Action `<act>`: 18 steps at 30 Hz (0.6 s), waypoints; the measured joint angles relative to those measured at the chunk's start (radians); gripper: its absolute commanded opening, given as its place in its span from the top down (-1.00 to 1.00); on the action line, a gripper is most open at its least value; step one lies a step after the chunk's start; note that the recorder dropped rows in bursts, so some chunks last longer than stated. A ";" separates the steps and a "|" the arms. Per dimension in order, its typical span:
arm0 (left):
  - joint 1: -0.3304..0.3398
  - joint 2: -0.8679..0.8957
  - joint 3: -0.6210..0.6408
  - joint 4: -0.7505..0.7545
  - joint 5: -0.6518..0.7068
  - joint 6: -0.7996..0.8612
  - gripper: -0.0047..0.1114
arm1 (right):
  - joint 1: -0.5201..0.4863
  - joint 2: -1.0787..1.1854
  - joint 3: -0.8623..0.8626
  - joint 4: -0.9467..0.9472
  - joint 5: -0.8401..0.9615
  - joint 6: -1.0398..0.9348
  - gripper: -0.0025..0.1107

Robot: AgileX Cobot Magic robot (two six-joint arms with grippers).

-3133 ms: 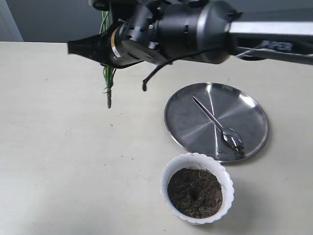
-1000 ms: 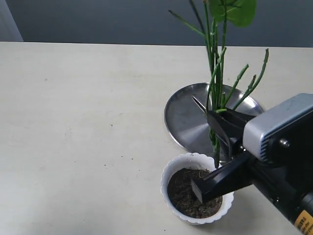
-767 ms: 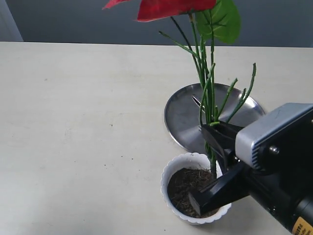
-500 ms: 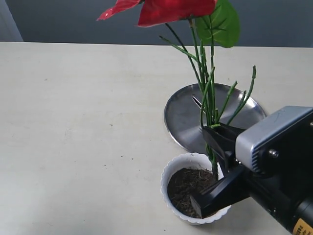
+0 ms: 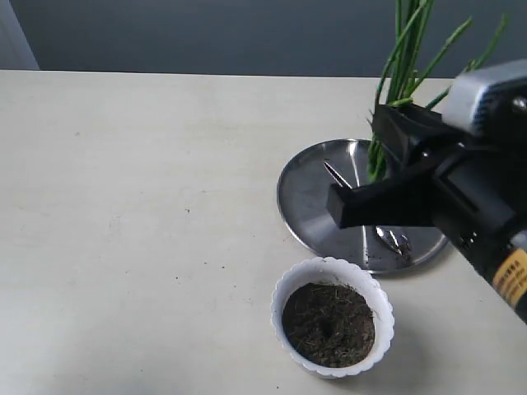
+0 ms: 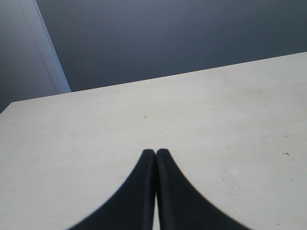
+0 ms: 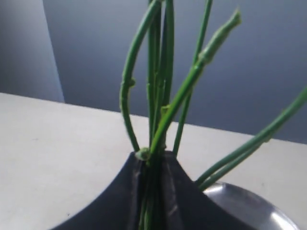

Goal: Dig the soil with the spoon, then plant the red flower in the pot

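The white scalloped pot stands near the front, filled with dark soil that has a small dent in its middle. The spoon lies on the steel plate, partly behind my right gripper. That gripper is shut on the green stems of the red flower and holds them upright above the plate, behind and to the right of the pot. The red blooms are out of view above. In the right wrist view the stems rise from the shut right gripper. My left gripper is shut with nothing in it, over bare table.
The round steel plate sits just behind the pot. The pale table stretches to the left of both. A dark wall runs behind the table's far edge.
My right gripper has lifted the flower off the pot's right rim and carried it up and back over the plate. The red blooms and leaf have left the frame.
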 measured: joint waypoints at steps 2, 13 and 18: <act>0.000 0.000 0.000 0.000 0.000 0.000 0.91 | -0.095 0.000 -0.034 0.002 -0.130 -0.024 0.97; 0.000 0.000 0.000 0.000 0.000 0.000 0.91 | -0.896 0.180 -0.494 0.374 -0.790 -0.662 0.97; 0.000 0.000 0.000 0.000 0.000 0.000 0.91 | -1.092 0.478 -0.682 0.834 -0.597 -1.274 0.97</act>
